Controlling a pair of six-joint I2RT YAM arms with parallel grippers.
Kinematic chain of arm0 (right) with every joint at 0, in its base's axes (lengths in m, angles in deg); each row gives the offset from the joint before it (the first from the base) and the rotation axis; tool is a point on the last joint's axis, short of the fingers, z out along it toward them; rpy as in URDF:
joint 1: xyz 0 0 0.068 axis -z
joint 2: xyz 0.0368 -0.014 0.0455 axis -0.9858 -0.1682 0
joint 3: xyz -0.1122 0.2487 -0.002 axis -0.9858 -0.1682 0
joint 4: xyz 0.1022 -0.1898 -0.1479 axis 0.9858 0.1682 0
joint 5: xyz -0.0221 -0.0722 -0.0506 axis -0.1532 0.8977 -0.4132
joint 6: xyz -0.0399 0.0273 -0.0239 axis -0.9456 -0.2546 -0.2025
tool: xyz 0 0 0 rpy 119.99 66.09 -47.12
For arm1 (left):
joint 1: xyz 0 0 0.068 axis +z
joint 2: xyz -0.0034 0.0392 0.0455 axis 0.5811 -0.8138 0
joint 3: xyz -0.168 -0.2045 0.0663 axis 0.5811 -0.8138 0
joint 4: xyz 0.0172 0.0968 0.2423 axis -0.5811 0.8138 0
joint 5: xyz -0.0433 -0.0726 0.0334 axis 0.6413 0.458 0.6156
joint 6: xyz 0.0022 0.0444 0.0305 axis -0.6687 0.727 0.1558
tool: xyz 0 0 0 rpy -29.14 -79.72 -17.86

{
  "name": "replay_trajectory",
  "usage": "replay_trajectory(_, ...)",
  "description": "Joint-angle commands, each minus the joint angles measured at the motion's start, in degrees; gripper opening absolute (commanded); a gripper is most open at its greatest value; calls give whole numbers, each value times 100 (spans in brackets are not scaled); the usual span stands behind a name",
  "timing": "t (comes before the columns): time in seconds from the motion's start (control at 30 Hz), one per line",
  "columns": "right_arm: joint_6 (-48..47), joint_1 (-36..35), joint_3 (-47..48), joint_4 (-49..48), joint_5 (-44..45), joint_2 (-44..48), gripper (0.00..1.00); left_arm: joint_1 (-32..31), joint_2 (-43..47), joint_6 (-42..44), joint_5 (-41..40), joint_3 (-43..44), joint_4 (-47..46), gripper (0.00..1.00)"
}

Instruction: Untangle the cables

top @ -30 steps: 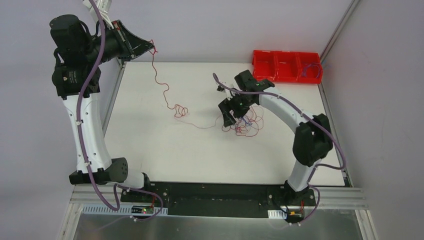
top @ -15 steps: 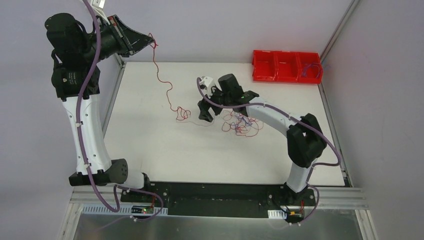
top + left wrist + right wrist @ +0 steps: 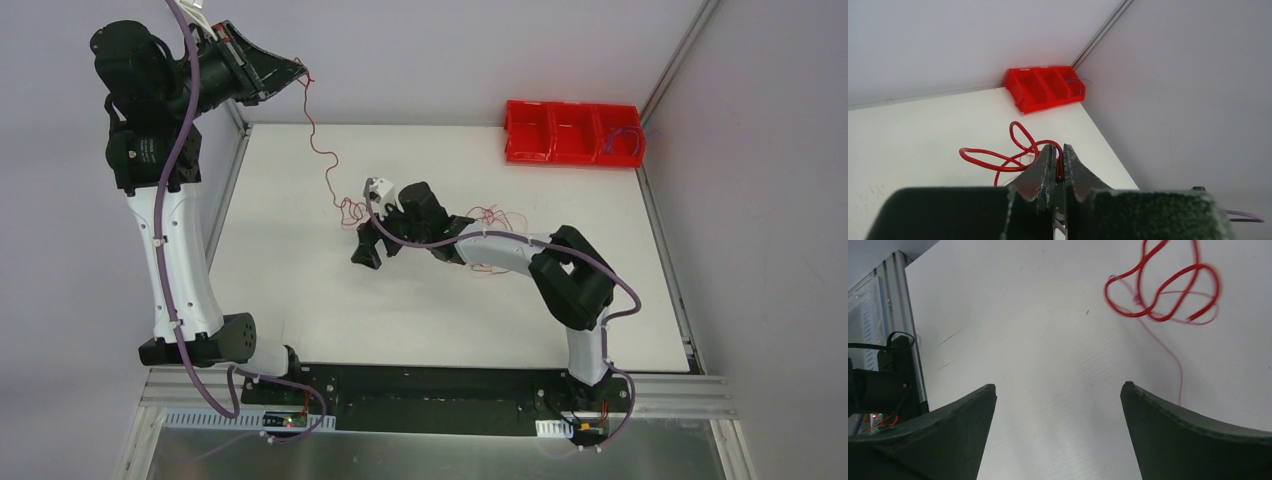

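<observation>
Strand extraction in hand — left fingers clenched on one red cable, raised above the counter. Right fingers released, over its loop; tangle mid-counter. Next, likely: pinch loop, pull apart.

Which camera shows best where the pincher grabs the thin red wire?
The left wrist view: the left gripper pinches the thin curly red wire close up. Top view shows it tiny; right wrist view only red loops.

Matt white tabletop; glossy red plastic bin at 1 o'clock; glossy red-sheathed cables; rough, matt black fingers.
</observation>
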Motion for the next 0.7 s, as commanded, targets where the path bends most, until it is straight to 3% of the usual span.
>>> replay_trajectory(0.0, -324, 95, 449, -633, -56, -297, 99, 33, 232, -166, 80, 135, -489, 0)
replay_trajectory(0.3, -789, 23, 660, -1358, 1376, -897, 98, 28, 130, -428, -201, 324, -626, 0)
replay_trajectory(0.53, -1641, -214, 747, -2406, 2900, -1416, 84, 33, 19, -675, -197, 388, -747, 0)
replay_trajectory(0.6, -1684, -214, 807, -2397, 2798, -1476, 71, 33, 8, -707, -210, 385, -764, 0)
replay_trajectory(0.67, -1692, -217, 810, -2297, 2617, -1475, 30, 37, -1, -669, -245, 387, -767, 0)
